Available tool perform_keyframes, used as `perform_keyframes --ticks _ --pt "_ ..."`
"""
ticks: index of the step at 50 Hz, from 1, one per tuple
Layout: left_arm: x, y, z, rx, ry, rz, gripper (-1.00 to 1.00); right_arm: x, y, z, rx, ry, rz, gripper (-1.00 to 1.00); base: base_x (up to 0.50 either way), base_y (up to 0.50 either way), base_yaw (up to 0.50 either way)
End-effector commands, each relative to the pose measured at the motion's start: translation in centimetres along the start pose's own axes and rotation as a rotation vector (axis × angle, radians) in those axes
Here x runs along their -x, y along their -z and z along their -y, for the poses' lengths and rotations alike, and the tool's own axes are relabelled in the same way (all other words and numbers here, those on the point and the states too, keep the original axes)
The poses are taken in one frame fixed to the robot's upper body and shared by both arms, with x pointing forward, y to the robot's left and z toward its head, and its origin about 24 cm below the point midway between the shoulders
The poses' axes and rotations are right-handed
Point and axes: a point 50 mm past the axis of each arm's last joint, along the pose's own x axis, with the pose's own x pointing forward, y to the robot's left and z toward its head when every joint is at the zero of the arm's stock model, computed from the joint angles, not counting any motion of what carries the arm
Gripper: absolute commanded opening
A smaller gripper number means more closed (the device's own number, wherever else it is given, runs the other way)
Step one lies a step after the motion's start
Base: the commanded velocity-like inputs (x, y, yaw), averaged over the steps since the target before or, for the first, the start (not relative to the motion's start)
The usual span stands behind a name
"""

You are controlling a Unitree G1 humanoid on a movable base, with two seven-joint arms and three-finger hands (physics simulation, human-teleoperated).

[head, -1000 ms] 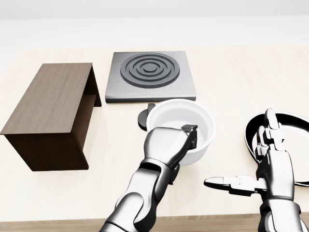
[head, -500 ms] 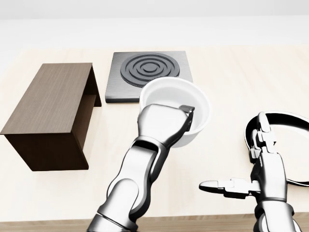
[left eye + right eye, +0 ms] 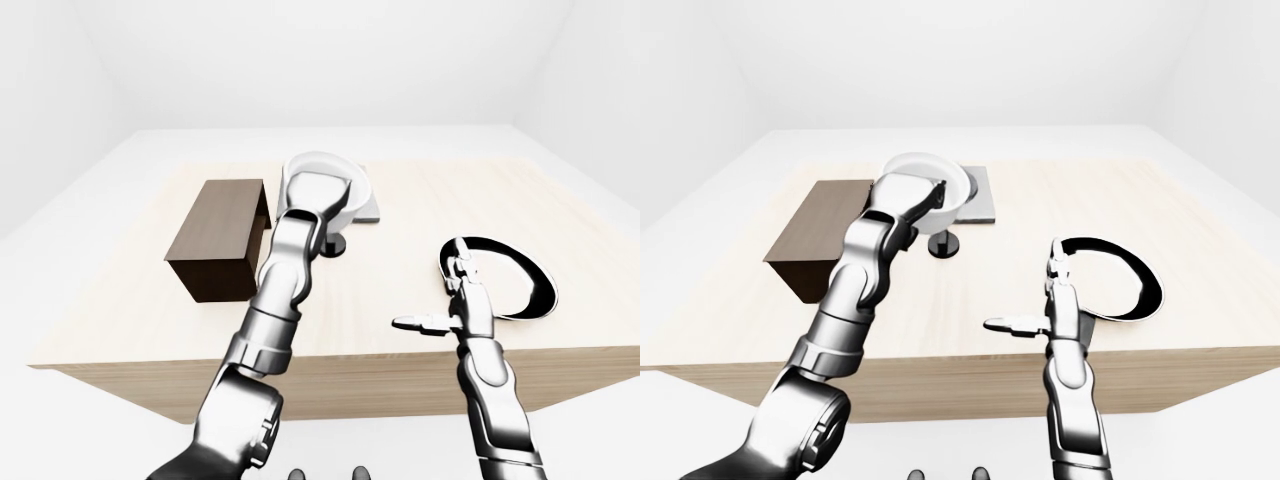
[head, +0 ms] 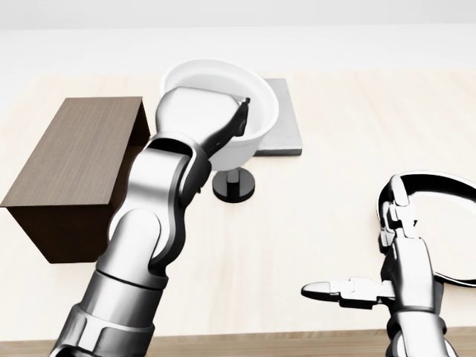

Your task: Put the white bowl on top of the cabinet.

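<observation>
My left hand (image 4: 236,119) is shut on the white bowl (image 4: 212,78) and holds it in the air by its rim. In the head view the bowl hangs just right of the cabinet's upper right corner and hides much of the grey hot plate (image 4: 282,123). The dark brown wooden cabinet (image 4: 78,152) lies on the table at the left, its flat top bare. My right hand (image 4: 372,268) hovers low at the right with its fingers spread open and nothing in it.
A small black round stand (image 4: 234,186) sits on the table below the bowl. A black-rimmed plate (image 4: 431,177) lies at the right, behind my right hand. The table's near edge (image 3: 330,365) runs under both arms.
My left hand has carried the bowl up and to the left in the head view, toward the cabinet, uncovering the black stand. The right hand has hardly moved.
</observation>
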Motion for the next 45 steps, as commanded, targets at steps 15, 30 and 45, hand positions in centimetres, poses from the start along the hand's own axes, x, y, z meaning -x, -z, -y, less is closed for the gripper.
perform_keyframes --ticks 15,30,45 --pt "1.7 4.6 -8.1 -0.022 -0.193 -0.106 -1.0 0.1 0.3 -0.5 0.014 -0.014 -0.004 1.0 0.0 0.0 0.0" --pt "3.2 6.6 -11.6 0.024 -0.319 -0.08 -1.0 0.1 0.6 -0.8 0.025 -0.019 -0.007 1.0 0.0 0.0 0.0" --pt "3.8 7.6 -11.5 0.113 -0.376 -0.028 -1.0 0.1 0.7 -1.0 0.03 -0.022 -0.008 1.0 0.0 0.0 0.0"
